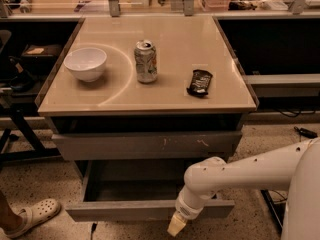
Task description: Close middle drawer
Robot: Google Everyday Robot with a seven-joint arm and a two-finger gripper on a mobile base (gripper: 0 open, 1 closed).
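1. One gripper (176, 225), cream-tipped, sits against the outer face of the middle drawer (125, 210), toward the right end and down at the lower edge. Can't tell if it's clenched or released. For a plain push I doubt it matters.
2. The middle drawer is pulled well out of the cabinet, with its grey box interior open to view. The front has no handle, so my guess is that's why the gripper is planted flat on the panel and not grabbing anything.
3. The white arm (250, 171) reaches in from the right of the drawer and bends over the right front corner. It's low, probably so the shove goes straight back along the slides.
4. Directly above the drawer is the scratched grey drawer front (145, 145), which looks shut or close to it.
5. Higher above the drawer, the beige top (165, 96) holds a white bowl (85, 63), a soda can (145, 61) and a dark snack wrapper (199, 82). A hard slam might rattle the can.
6. Left of the drawer, on the floor, is someone's foot in a white sandal (32, 216), off to the side of the drawer's path.
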